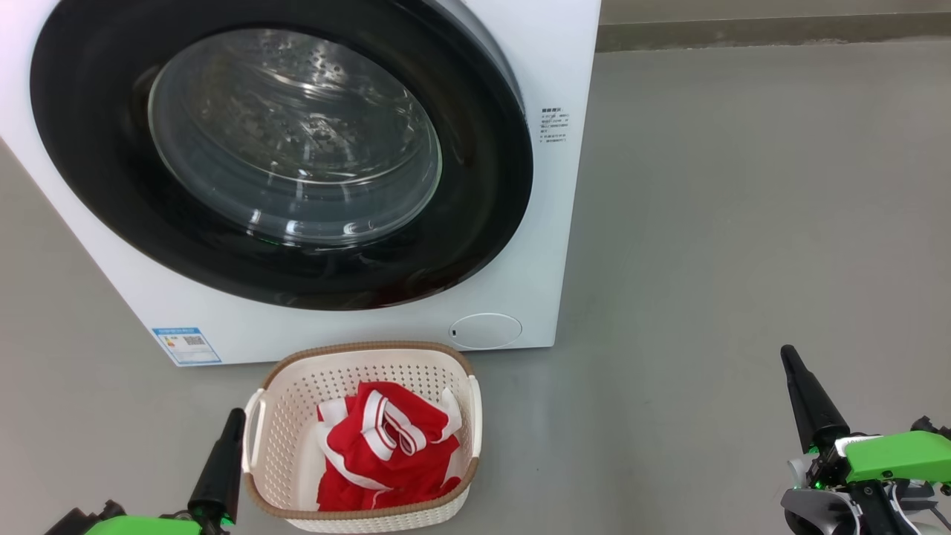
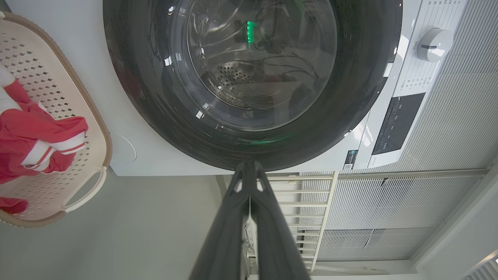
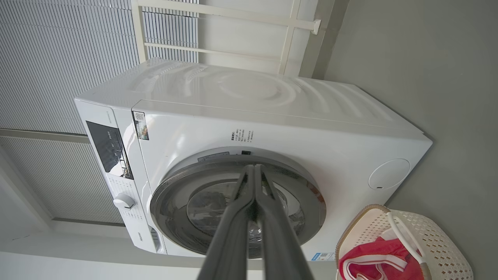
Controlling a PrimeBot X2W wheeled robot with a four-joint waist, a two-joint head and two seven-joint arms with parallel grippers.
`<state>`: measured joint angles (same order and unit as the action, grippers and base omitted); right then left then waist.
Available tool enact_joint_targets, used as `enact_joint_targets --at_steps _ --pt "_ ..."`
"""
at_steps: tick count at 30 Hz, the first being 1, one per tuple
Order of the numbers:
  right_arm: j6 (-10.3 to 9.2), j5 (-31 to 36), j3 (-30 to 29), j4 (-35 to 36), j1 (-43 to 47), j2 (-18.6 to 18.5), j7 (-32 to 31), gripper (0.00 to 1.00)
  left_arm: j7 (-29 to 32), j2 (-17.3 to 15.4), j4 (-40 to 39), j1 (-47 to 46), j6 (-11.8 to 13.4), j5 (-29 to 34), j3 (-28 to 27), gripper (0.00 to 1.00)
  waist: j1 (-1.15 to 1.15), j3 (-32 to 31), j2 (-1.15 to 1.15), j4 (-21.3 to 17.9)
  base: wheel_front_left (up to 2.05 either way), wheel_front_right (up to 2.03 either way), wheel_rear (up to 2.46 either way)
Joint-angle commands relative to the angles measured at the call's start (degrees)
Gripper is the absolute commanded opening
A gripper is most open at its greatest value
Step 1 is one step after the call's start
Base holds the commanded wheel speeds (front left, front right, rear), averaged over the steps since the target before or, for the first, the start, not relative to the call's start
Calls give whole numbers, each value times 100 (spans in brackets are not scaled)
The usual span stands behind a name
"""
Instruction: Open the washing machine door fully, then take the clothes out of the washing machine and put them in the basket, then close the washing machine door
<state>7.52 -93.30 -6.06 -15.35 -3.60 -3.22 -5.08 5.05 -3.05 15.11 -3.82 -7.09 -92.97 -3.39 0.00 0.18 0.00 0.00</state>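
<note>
Presently on hand, by item:

1. Big white box-shaped front-loading washing machine, standing on a plain grey floor. A small blue label sits at its lower corner.

2. Large round washing machine door with a glossy black rim and bulging clear glass window. It lies flush against the front and is judged closed. The steel drum behind the glass shows no red, so it is likely emptied.

3. Small cream-white perforated plastic basket with a brown woven-look rim. It is on the floor just in front of the machine, below the door, a spot that probably keeps the carry from drum to basket short.

4. Bright red fabric clothes with white stripes and trim, heaped inside the basket and touching neither claw.

5. Left gripper, long dark fingers pressed together and holding nothing. It is just beside the basket's left handle.

6. Right gripper, fingers likewise pressed together and empty, well apart from basket and machine.

Condition: all three steps look done, and the shut, idle claws suit that.
</note>
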Motion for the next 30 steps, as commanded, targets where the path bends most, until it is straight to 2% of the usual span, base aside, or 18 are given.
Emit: enact_joint_targets --at_steps 1,30 --pt "-3 -7 99 141 -245 -71 -24 0 52 -67 -111 -227 -40 -15 -198 0 0 0 0 0 0 0 0" --pt "-3 33 52 138 -249 -37 -62 0 83 -40 -109 -230 -40 17 -237 0 0 0 0 0 0 0 0"
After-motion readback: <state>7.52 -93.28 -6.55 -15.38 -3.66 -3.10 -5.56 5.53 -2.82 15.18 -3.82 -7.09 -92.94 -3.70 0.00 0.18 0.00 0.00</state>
